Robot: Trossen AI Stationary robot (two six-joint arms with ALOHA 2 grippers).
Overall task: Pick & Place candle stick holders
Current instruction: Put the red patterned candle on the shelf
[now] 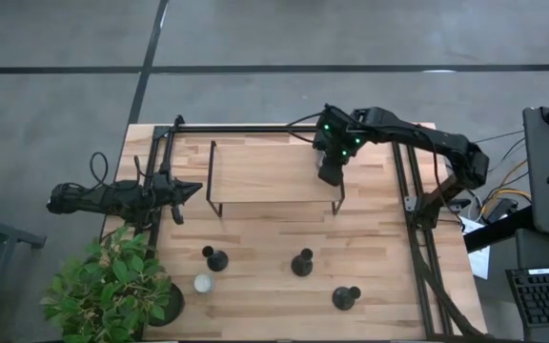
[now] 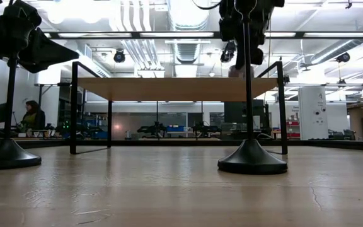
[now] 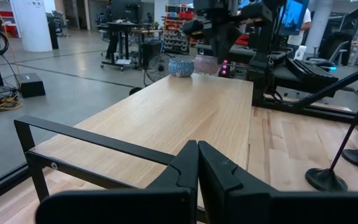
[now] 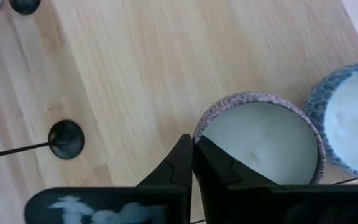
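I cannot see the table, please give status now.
Right pincer shut, above pinkish cup on shelf. Left pincer shut, waiting at table's left. Three black holders on table. Nothing blocking.

Black holder (image 2: 251, 157) upright on table (image 2: 169, 189), before raised wooden shelf (image 2: 175, 89).

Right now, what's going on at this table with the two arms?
The right tool is over the far right corner of the raised wooden shelf, shut above a pinkish patterned cup beside a blue patterned cup. The left tool waits shut at the table's left edge. Three black stemmed holders and one whitish cup sit on the table in front.
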